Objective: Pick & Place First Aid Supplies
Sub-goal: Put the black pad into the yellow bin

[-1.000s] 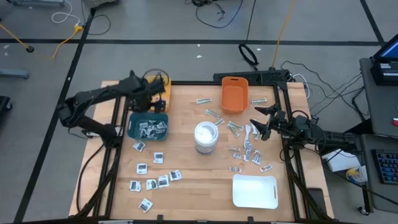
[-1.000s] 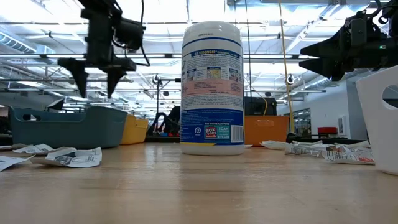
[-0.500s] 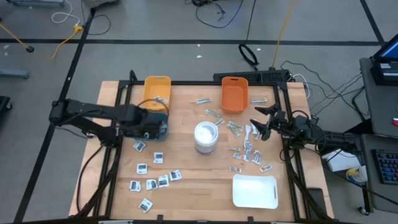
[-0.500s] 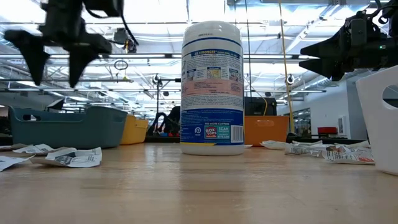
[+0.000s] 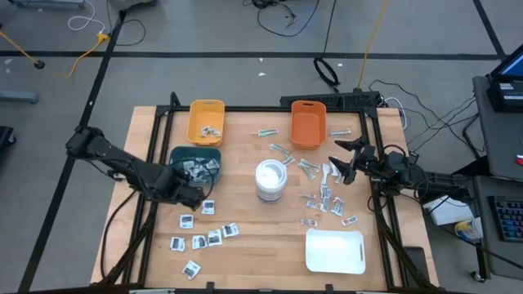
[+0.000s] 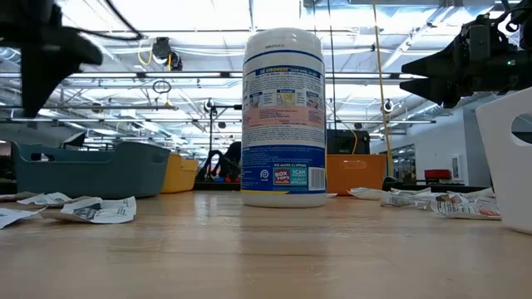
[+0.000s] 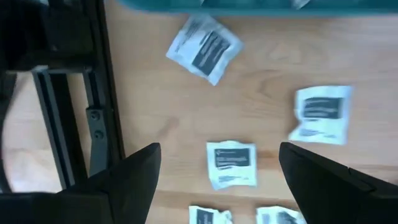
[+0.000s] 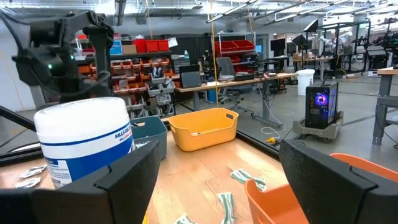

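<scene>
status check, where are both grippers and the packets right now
Left gripper open, empty, over loose white packets near the teal bin. Right gripper open, empty, hovering by the pale-green strips. Wipes canister mid-table, nothing blocking.

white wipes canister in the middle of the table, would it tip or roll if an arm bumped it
The wipes canister stands tall on a narrow base, so a high bump could probably tip it. Being round, it would likely roll once down, perhaps into the green strips. Its weight cannot be judged.
</scene>
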Robot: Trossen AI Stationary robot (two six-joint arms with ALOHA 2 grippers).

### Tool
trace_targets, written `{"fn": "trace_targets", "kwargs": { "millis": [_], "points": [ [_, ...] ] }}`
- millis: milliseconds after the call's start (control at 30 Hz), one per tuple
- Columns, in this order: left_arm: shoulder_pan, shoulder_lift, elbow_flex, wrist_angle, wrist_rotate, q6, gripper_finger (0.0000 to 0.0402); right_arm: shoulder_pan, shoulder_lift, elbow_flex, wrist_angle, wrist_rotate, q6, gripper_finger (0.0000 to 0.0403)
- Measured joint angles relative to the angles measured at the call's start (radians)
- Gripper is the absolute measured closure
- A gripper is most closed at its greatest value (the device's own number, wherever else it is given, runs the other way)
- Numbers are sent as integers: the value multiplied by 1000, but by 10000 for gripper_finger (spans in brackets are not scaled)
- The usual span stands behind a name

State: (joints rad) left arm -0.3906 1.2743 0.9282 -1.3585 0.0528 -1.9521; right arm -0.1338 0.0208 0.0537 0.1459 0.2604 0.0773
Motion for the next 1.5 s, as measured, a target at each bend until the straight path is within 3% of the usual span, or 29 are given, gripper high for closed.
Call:
{"fn": "trace_targets", "kwargs": {
  "millis": [133, 333, 567, 833, 1333, 1500],
  "points": [
    [-7, 2, -94, 68, 10, -7, 68, 0, 0, 0, 0, 0, 0, 81],
    [-7, 4, -223, 145, -83, 3, 69, 0, 0, 0, 0, 0, 0, 78],
    [22, 48, -216, 140, -141, -61, 69, 0, 0, 0, 4, 0, 0, 82],
    [59, 133, -215, 165, -105, -35, 69, 0, 1, 0, 0, 0, 0, 79],
    [100, 326, -206, 265, -140, 101, 70, 0, 1, 0, 0, 0, 0, 81],
    [74, 331, -206, 265, -160, 118, 105, 0, 1, 0, 0, 0, 0, 78]
  ]
}}
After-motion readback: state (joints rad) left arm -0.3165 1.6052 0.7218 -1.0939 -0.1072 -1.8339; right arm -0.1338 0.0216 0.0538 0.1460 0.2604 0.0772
